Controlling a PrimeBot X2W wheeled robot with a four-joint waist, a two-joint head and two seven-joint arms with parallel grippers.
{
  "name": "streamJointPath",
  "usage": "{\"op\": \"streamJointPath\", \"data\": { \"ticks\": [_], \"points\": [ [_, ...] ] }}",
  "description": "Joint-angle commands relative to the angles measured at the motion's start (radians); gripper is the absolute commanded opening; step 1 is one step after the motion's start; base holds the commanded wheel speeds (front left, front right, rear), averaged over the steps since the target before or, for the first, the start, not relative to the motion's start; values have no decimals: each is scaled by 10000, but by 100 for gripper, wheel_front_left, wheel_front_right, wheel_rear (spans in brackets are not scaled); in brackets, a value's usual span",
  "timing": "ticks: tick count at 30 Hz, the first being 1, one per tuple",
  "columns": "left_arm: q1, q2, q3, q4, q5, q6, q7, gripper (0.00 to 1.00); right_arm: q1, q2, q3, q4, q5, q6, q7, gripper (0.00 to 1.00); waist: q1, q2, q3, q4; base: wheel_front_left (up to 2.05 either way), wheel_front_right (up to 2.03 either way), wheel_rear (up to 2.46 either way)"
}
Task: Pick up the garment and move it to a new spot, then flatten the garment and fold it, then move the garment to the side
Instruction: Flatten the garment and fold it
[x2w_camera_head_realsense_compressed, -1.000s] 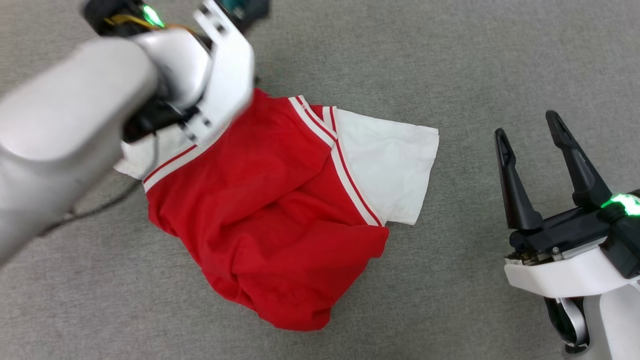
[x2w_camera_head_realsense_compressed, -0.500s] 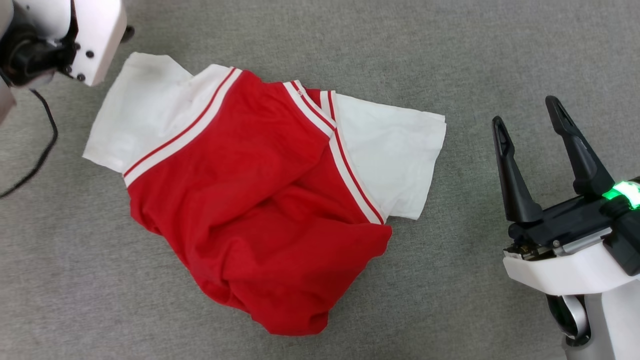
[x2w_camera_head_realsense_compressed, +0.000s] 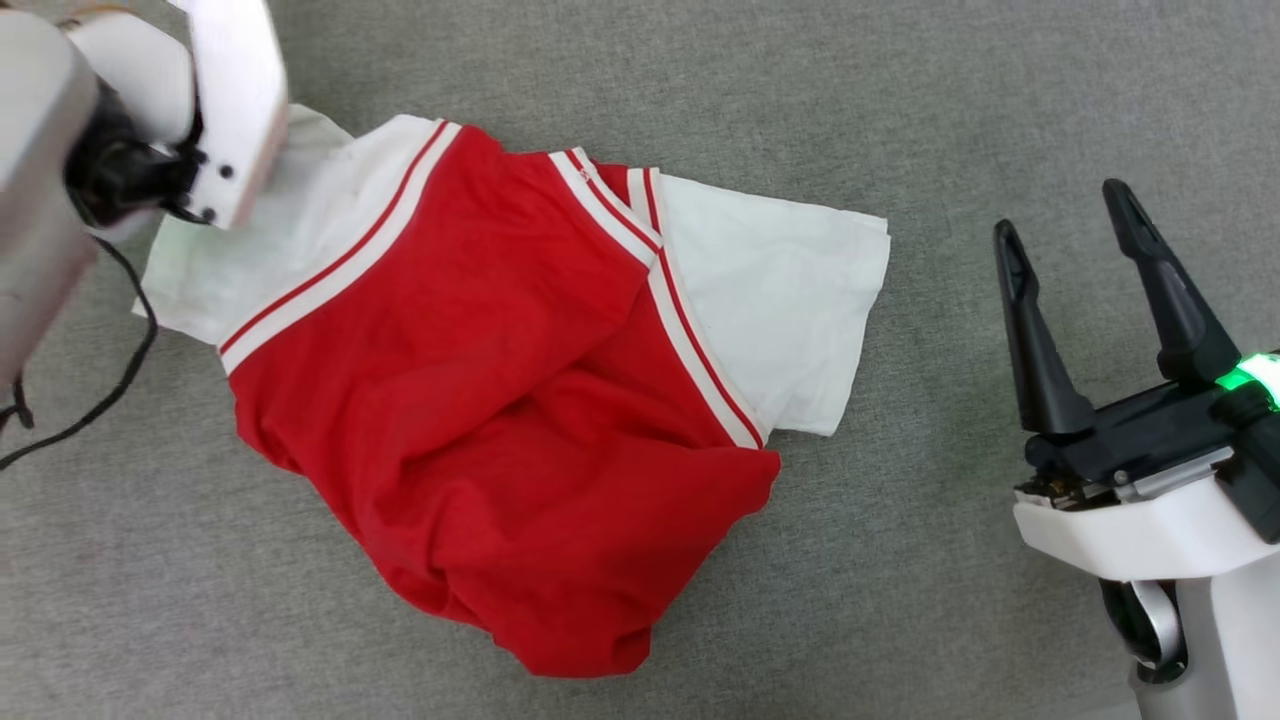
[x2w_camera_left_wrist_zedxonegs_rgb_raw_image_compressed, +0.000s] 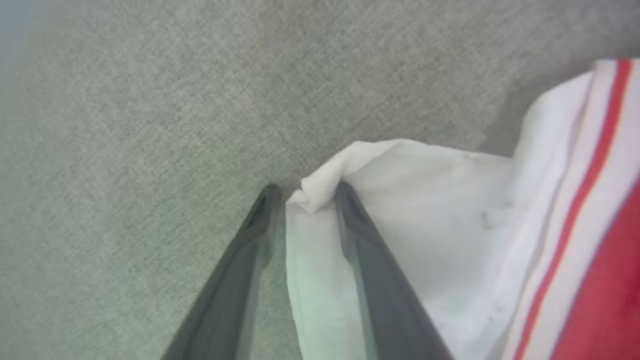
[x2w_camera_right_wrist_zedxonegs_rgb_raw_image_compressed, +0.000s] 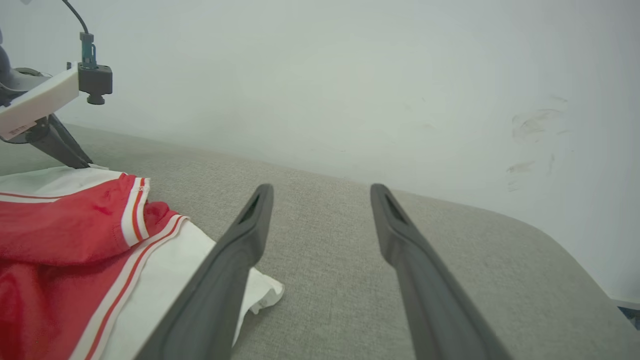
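Flattening seems our step: garment (x2w_camera_head_realsense_compressed: 500, 400) crumpled mid-frame on the counter (x2w_camera_head_realsense_compressed: 900, 100), left claw (x2w_camera_left_wrist_zedxonegs_rgb_raw_image_compressed: 306, 192) straddling its upper-left sleeve corner (x2w_camera_left_wrist_zedxonegs_rgb_raw_image_compressed: 320, 187) unpinched, right claw (x2w_camera_head_realsense_compressed: 1063, 210) spread idle at right; next we should pinch and pull outward.

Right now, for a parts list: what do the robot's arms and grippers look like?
Left gripper and right gripper each have two long, tapering dark fingers. The right's black base, with a green light, sits on a white wrist shell; a black cable hangs by the pale left forearm.
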Motion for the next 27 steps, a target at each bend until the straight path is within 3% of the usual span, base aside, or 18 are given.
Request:
{"op": "streamJointPath", "data": {
  "ticks": [1,11,16,21,27],
  "points": [
    [817,14,-366,14,149,-35,14,0,24,9,-74,9,-31,-11,-19,100,0,0,-163,163,0,0,0],
    [427,676,-219,-1104,48,-29,-917,0,501,-167,-218,239,21,-11,-19,100,0,0,-1265,1128,0,0,0],
    [922,1635,-220,-1105,-62,-9,-772,0,731,-233,-226,348,54,-11,-19,100,0,0,-1665,1402,0,0,0],
    [1827,2344,-188,-749,-506,408,-879,0,831,-292,-158,405,134,-11,-19,100,0,0,-1753,1394,0,0,0],
    [3196,2411,-89,-258,-1319,838,-1468,0,847,-378,-171,438,133,-11,-19,100,0,0,-1641,1171,0,0,0]
  ]
}}
